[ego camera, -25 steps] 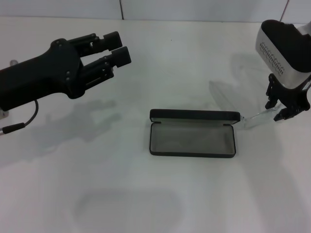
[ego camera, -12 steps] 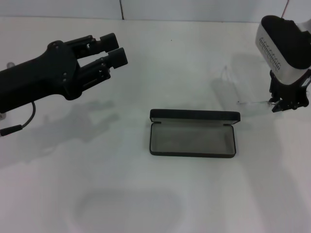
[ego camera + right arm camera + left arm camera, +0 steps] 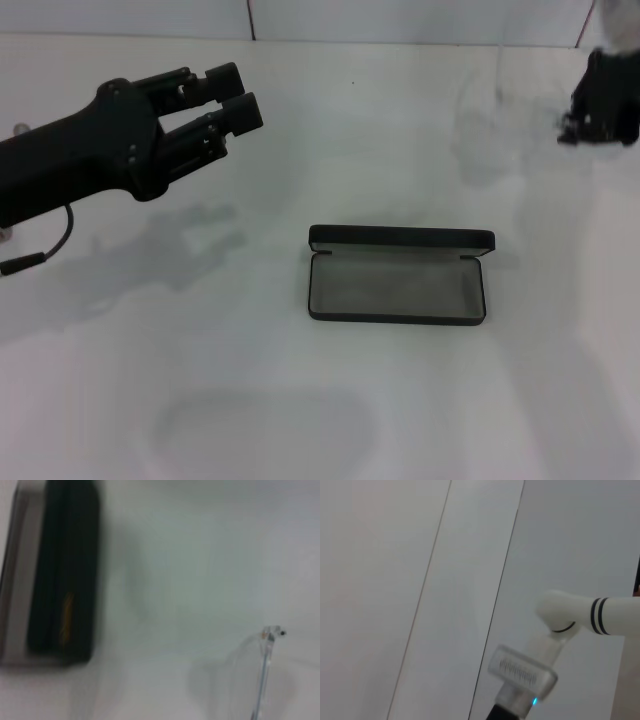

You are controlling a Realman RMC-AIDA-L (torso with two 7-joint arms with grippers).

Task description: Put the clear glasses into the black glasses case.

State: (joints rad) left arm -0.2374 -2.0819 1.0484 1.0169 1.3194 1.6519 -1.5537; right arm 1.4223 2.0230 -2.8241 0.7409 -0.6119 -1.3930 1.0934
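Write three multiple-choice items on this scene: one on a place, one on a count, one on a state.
1. Where is the case?
A. On the table, mid-scene
B. In the left gripper
C. Under the right gripper

2. How many cases are there?
A. One
B. Two
C. Three

3. How is the case's lid?
A. Shut
B. Open
C. Detached

Key: 1 A, it lies on the white table between the arms; 2 A, the head view shows one only; 3 B, the grey lining is exposed and holds nothing.
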